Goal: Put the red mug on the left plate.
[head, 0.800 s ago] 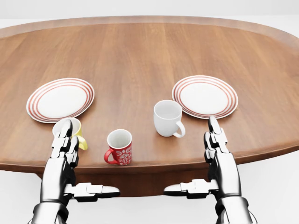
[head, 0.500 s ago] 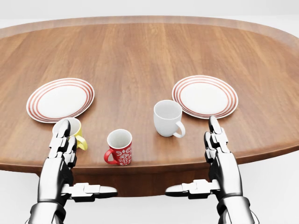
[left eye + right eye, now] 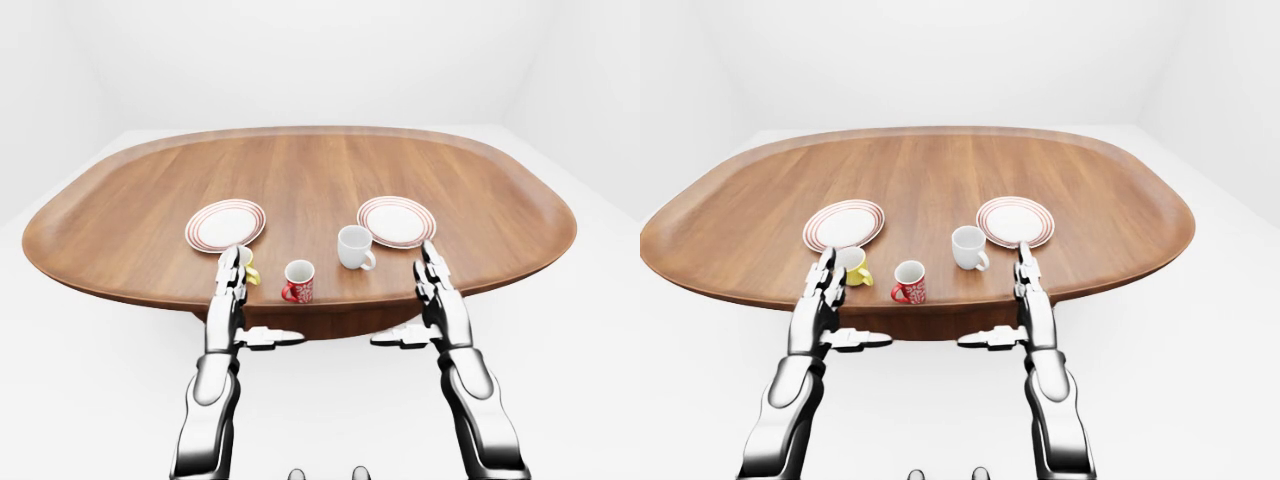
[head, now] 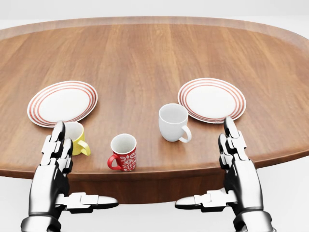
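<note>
**Mia:** Where is the red mug [image 4: 123,152]?

**Ben:** It stands upright near the bottom edge of the wooden table [image 4: 145,58] in the head view. A yellow mug [image 4: 76,138] is on its left and a white mug [image 4: 173,122] is up and to its right. Its little handle points to the left.

**Mia:** Would it be hard to hold?

**Ben:** Most likely not. It looks small and hard, like a real cup. It is probably light and will not squish. But it looks shiny, so it could slip, and it could tip over if it gets bumped. A good spot to grab looks like the round body, with fingers on both sides. The handle seems too tiny for those big fingers.

**Mia:** What are the robot's hands doing?

**Ben:** The left hand [image 4: 54,164] has its fingers straight and its thumb sticking out to the side. It holds nothing. The right hand [image 4: 236,166] is the same, spread out and empty.

**Mia:** Which hand is closer to the red mug?

**Ben:** The left one. It is to the left of the mug and a bit lower in the view, near but not touching. Its fingertips sit right by the yellow mug. The right hand is well apart, over by the right plate [image 4: 211,100].

**Mia:** And where does the mug go?

**Ben:** On the left plate [image 4: 62,102], just above the yellow mug.
</note>
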